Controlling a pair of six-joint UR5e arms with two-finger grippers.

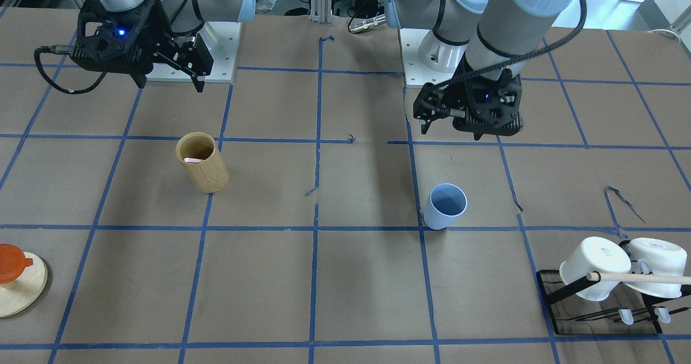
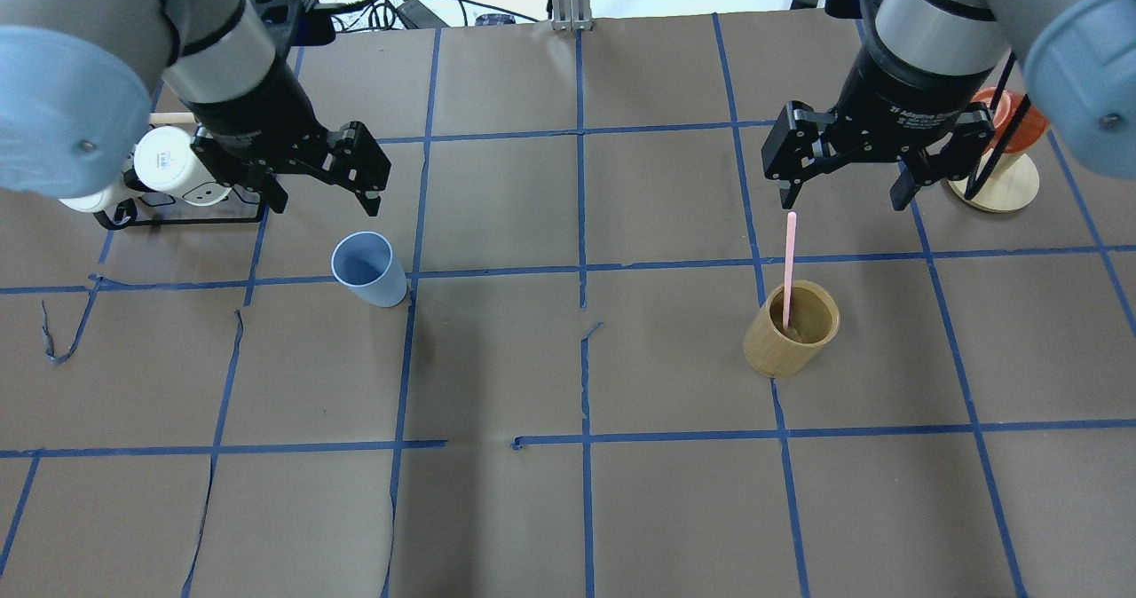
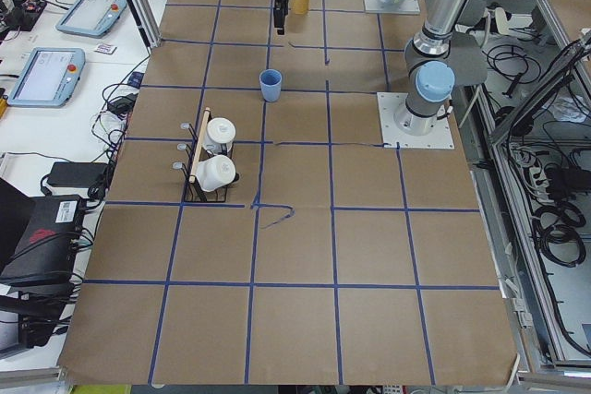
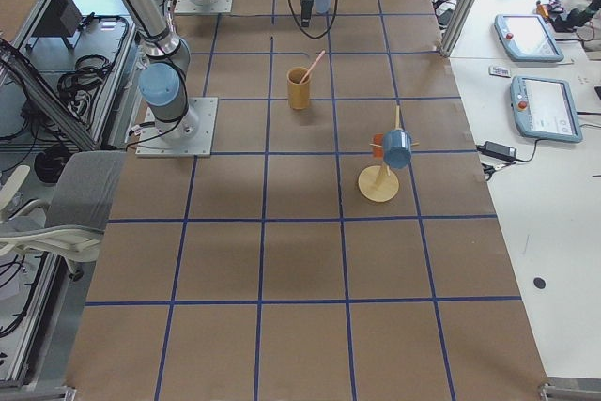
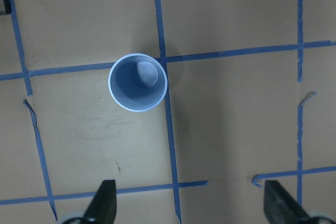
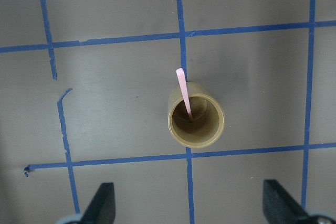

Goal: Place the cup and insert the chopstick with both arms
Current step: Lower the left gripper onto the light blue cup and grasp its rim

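Left pincer (image 2: 327, 192) spread wide, nothing betw. its fingers. It hangs high over the blue cup (image 2: 366, 268), clear of it. Right pincer (image 2: 843, 192) likewise wide & bare, high over the wooden holder (image 2: 792, 327).

Cup: pale blue, plain, no handle, upright, mouth up. It sits in the left half of the tabletop (image 2: 568, 509), abt midway betw. robot-side edge & operators' edge, by a tape crossing (image 5: 161, 59).

Holder: tan cylinder, upright, right half, similar depth. The pink chopstick (image 2: 788, 265) stands in it, leaning twd the operators' edge. Its lower end seems to rest on the holder floor, hard to be sure.

Front cam shows only a pink sliver at the holder mouth; overhead & right-end cams show the full lean. Only the right-end cam shows a second cup (image 4: 396, 149), blue, on the peg stand (image 4: 380, 180).

Peg stand & mug rack (image 1: 571, 287) sit twd the operators' edge, right & left. Wide bare paper lies betw. cup & holder, & out twd both table ends.
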